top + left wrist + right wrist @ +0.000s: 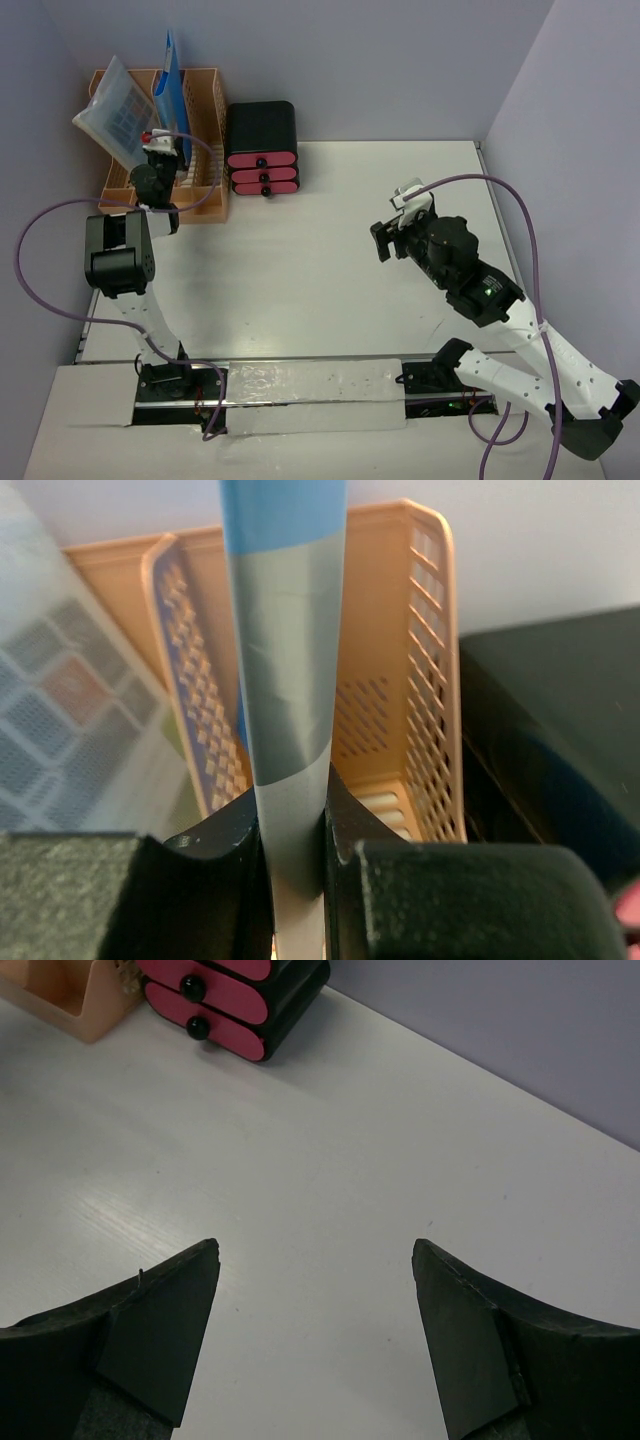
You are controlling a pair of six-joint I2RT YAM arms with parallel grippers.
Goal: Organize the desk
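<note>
your left gripper [293,850] is pinching a thin blue and grey folder [285,630] partway up, with one finger pressed on each side. the folder stands straight up, thin edge toward the wrist camera, and i think you hold it that way so it can slide down into a narrow slot. it is up at the peach file rack [205,110] in the upper left of the top view. from the wrist view i cannot tell if the folder's bottom is touching the rack floor yet, because the fingers hide it. a see-through pouch [112,110] with a squares pattern leans out of the left side of the rack, tipped to the left, so the folder goes in to the right of it. just beside the rack on the right sits a black drawer box [262,145] with pink drawers, all pushed in. the desk [300,260] is the big white top that fills the middle of the top view, and the rack and box sit along its far edge. your right gripper [315,1330] is spread wide with nothing in it, hanging over bare desk on the right side, well apart from the rack. it looks like it is waiting out of the way. when you let go, watch that the folder does not tip onto the pouch.
</note>
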